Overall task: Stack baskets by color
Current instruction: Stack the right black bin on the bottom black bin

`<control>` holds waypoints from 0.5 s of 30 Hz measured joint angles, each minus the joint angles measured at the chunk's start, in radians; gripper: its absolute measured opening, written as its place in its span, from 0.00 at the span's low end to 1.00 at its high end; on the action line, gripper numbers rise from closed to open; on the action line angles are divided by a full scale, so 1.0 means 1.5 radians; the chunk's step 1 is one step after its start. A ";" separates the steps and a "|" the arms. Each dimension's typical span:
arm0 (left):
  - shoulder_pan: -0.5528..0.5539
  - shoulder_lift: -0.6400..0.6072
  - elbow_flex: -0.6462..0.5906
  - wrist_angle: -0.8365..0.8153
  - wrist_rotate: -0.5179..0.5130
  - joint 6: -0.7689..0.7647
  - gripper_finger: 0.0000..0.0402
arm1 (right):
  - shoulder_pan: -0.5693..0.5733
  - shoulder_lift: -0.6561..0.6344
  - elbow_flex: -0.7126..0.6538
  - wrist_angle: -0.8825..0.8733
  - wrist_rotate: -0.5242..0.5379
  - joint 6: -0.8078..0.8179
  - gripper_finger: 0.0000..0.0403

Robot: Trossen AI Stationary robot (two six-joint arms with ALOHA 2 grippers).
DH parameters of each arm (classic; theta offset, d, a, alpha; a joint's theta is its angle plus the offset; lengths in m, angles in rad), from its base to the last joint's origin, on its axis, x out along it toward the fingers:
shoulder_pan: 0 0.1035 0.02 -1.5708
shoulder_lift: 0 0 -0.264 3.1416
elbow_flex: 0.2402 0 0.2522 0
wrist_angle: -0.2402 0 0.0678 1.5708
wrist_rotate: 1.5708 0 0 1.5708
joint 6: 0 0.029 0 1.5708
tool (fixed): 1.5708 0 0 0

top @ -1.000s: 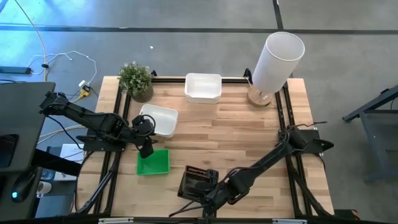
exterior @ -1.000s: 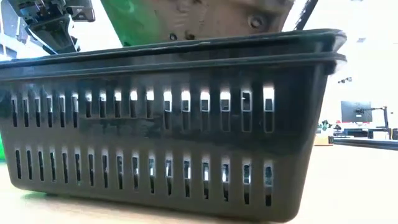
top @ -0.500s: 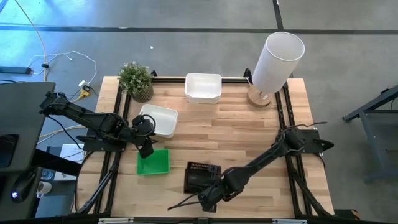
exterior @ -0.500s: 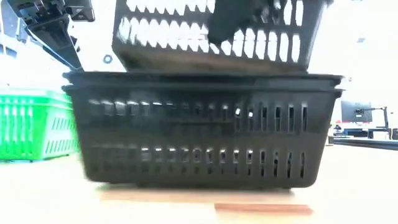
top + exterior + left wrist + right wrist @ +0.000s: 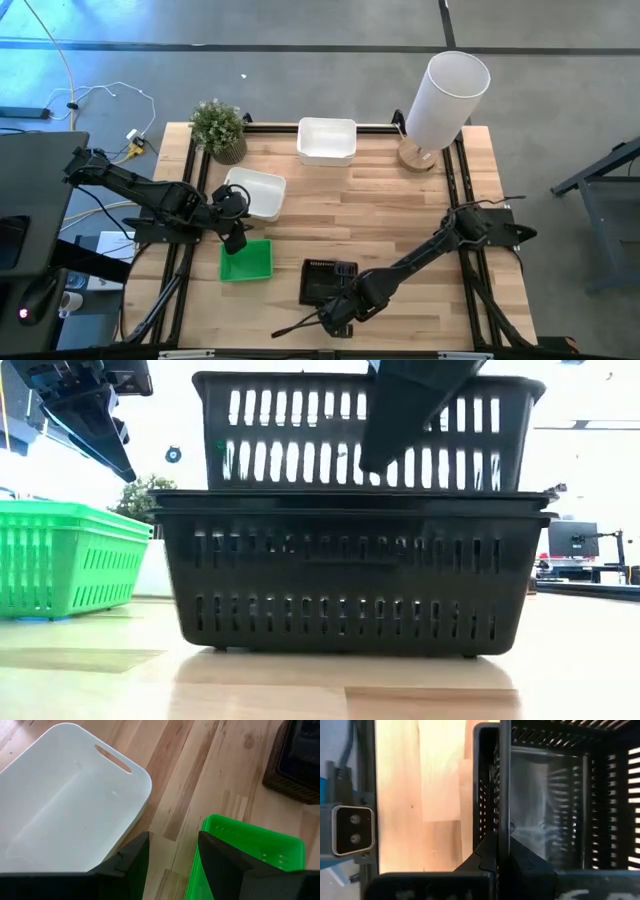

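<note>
Right gripper (image 5: 335, 318), jaws pinching the wall of the upper black basket (image 5: 360, 432), held over the lower black basket (image 5: 355, 572) right of the green basket (image 5: 246, 260); left gripper (image 5: 236, 241), jaws spread, over the green basket's edge beside a white basket (image 5: 257, 192).

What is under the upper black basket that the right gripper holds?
Another black basket sits under the upper black basket, which the right gripper clamps at its wall. Whether a third lies nested inside is hidden.

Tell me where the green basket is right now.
High view: the green basket sits at the table's front left, in front of a white basket and left of the black baskets.
</note>
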 joint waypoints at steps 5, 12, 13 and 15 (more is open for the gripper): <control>0.000 0.000 0.000 0.000 0.002 0.000 0.39 | -0.004 0.002 0.000 0.000 0.000 -0.002 0.00; 0.000 0.000 0.000 0.000 0.002 0.000 0.39 | -0.004 0.003 0.000 0.001 0.000 -0.022 0.10; 0.000 0.000 0.000 0.000 0.002 0.000 0.39 | -0.004 0.003 0.000 0.001 0.000 -0.023 0.13; 0.000 0.000 0.000 0.000 0.002 0.000 0.39 | -0.004 0.003 0.000 0.001 0.000 -0.024 0.19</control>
